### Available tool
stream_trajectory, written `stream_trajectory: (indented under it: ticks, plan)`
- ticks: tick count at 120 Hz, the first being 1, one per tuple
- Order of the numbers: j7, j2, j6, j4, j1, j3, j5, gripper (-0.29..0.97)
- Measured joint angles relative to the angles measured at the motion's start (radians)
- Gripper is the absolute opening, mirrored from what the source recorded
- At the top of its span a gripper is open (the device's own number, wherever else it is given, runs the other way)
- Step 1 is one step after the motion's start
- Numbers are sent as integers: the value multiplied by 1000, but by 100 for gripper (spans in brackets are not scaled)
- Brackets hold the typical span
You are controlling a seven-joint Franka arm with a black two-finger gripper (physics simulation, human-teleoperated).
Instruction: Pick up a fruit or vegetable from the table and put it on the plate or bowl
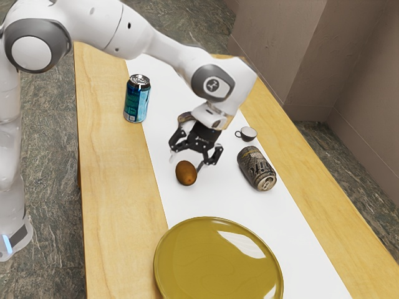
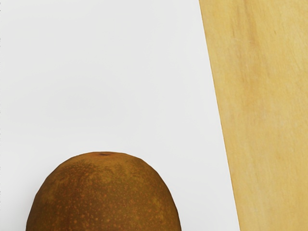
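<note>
A brown kiwi (image 1: 186,172) lies on the white runner (image 1: 230,199) in the middle of the wooden table. My black gripper (image 1: 194,156) hangs open just above and behind it, fingers spread and touching nothing. In the wrist view the kiwi (image 2: 103,195) sits close under the hand, resting on the white runner (image 2: 106,72). An olive-yellow plate (image 1: 218,261) sits at the table's near end, toward the exterior view's bottom, with nothing on it.
A blue can (image 1: 136,98) stands upright on the runner's edge on the exterior view's left of the gripper. A brown can (image 1: 256,168) lies on its side on the exterior view's right of the kiwi. A small white cup (image 1: 246,132) stands behind that can. Bare wood (image 2: 264,120) borders the runner.
</note>
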Motion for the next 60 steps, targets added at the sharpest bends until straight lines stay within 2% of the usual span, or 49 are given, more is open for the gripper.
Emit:
stream_trajectory:
  ticks: [36,44,60]
  plan:
    - [-29,37,55,-12,-3,-1,0,65]
    - [-37,41,68,-13,-3,-1,1,57]
    - [-63,45,85,-13,-6,-5,8,33]
